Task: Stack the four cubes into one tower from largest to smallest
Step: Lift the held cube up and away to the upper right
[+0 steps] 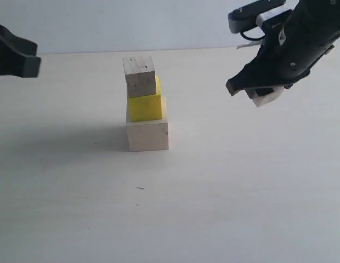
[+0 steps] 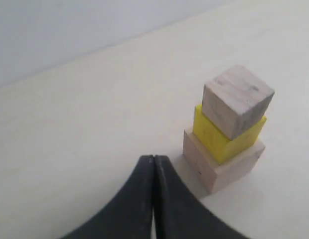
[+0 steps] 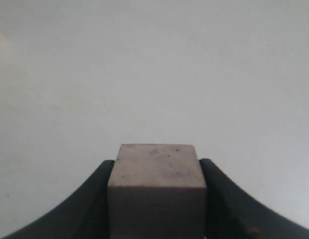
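Observation:
A tower stands mid-table: a large pale wooden cube at the bottom, a yellow cube on it, and a small bare wooden cube on top, turned slightly askew. The left wrist view shows the same stack, pale cube, yellow cube, small cube. My right gripper hangs in the air to the right of the tower, shut on the other small wooden cube, whose pale corner shows below the fingers. My left gripper is shut and empty, off to the left of the stack.
The table is a plain pale surface with a light wall behind it. A tiny dark speck lies in front of the tower. The left arm sits at the far left edge.

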`<state>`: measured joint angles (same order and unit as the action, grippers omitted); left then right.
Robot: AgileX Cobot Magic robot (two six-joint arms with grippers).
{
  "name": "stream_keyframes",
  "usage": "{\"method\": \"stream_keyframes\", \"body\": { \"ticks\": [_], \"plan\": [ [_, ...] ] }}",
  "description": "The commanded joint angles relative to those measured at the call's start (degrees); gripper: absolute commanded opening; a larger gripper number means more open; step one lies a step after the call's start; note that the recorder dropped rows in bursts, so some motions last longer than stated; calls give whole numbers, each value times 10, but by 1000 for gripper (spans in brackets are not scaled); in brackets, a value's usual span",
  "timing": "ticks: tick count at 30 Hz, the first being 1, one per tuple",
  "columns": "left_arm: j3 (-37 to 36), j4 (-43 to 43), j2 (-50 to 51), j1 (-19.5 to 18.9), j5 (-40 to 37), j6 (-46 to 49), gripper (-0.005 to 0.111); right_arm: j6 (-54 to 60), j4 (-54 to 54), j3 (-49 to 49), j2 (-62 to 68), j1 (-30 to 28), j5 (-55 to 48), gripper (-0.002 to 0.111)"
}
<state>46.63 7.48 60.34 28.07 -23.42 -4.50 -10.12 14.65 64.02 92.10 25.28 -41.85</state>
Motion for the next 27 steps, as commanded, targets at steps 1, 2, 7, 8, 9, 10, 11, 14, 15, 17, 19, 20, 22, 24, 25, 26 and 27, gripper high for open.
{"method": "stream_keyframes", "body": {
  "ticks": [1, 2, 7, 8, 9, 10, 11, 14, 15, 17, 19, 20, 22, 24, 25, 26, 27],
  "plan": [
    [0, 106, -110, -2, -10, -80, 0, -4, 5, 4, -52, 0, 79, 0],
    [0, 152, -134, -2, -17, -119, 0, -4, 5, 4, -62, 0, 88, 0],
    [0, 270, -210, -16, -79, -210, 0, -4, 5, 4, -113, 0, 98, 0],
    [-2, 269, -217, -16, -83, -210, 0, -4, 5, 1, -122, 0, 101, 0],
    [-3, 269, -223, -16, -83, -210, 0, -4, 4, -8, -135, 0, 111, 0],
    [-7, 269, -230, -16, -83, -210, 0, -4, 4, -17, -145, 0, 121, 0],
    [-15, 269, -235, -16, -81, -210, 0, -4, 4, -32, -160, 0, 136, 0],
    [-48, 268, -251, -16, -63, -220, 0, -4, -8, -85, -202, 0, 190, 0],
    [-59, 268, -256, -16, -52, -230, 0, -4, -12, -101, -215, 0, 208, 0],
    [-86, 267, -270, -16, -22, -250, 0, -4, -18, -127, -237, 0, 231, 0],
    [-107, 263, -280, -16, 1, -259, 0, -2, -20, -146, -255, 0, 245, 0],
    [-116, 260, -286, -16, 12, -262, 0, 1, -20, -152, -261, 0, 249, 0],
    [-125, 249, -298, -16, 32, -262, 0, 15, -20, -162, -268, 0, 257, 0],
    [-126, 247, -311, -16, 34, -262, 0, 39, -22, -164, -268, 0, 269, 0],
    [-126, 246, -318, -16, 34, -260, 0, 50, -22, -164, -267, 0, 278, 0],
    [-126, 246, -323, -16, 32, -260, 0, 58, -22, -164, -267, 0, 287, 0],
    [-126, 246, -326, -16, 29, -260, 0, 67, -22, -165, -267, 0, 304, 0]
  ]
}}
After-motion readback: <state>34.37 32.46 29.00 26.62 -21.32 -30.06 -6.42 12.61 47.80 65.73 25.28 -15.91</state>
